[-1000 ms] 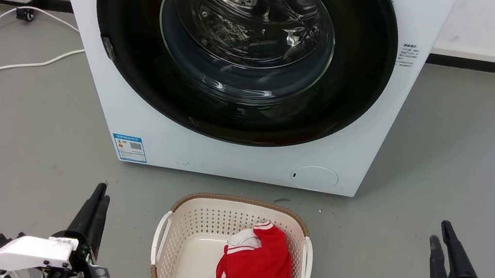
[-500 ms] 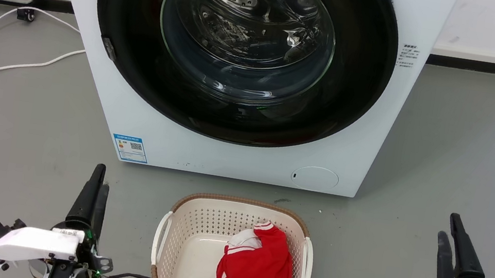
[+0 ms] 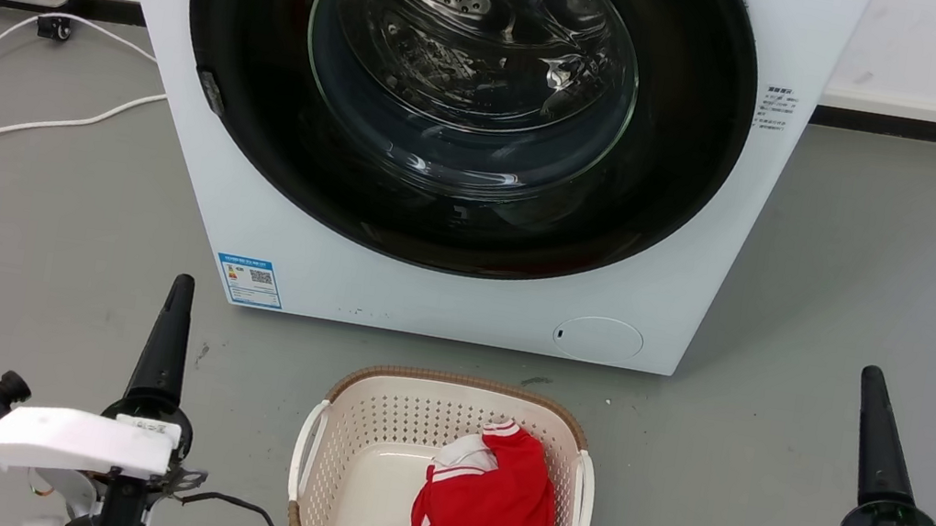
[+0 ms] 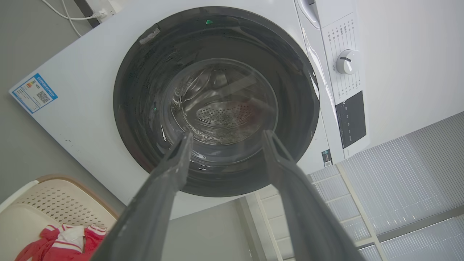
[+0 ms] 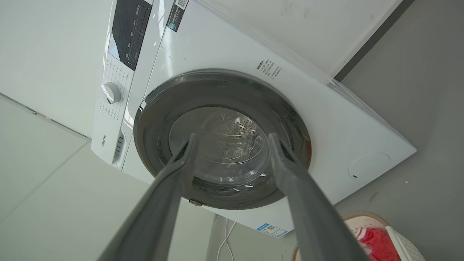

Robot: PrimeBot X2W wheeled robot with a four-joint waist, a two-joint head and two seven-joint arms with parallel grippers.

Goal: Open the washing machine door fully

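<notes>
The white washing machine (image 3: 425, 298) stands in front of me, and its washing machine door (image 3: 471, 69), a glossy black ring around a clear glass bowl, lies flat against the front. A small metal piece (image 3: 210, 92) sits on the ring's left edge. My left gripper (image 3: 182, 285) is low on the left and my right gripper (image 3: 871, 374) low on the right, both pointing at the machine and well short of it. In the wrist views the left gripper (image 4: 226, 134) and the right gripper (image 5: 232, 136) are open with nothing between the fingers, framing the door (image 4: 217, 101) (image 5: 221, 137).
A cream laundry basket (image 3: 328, 456) holding a red and white garment (image 3: 486, 512) sits on the grey floor between my arms, just before the machine. White cables (image 3: 15, 126) trail across the floor on the left. A wall runs behind the machine.
Both grippers have reached further up the head view toward the machine and turned, so each pair of fingers now lines up as one. The door has not moved.
</notes>
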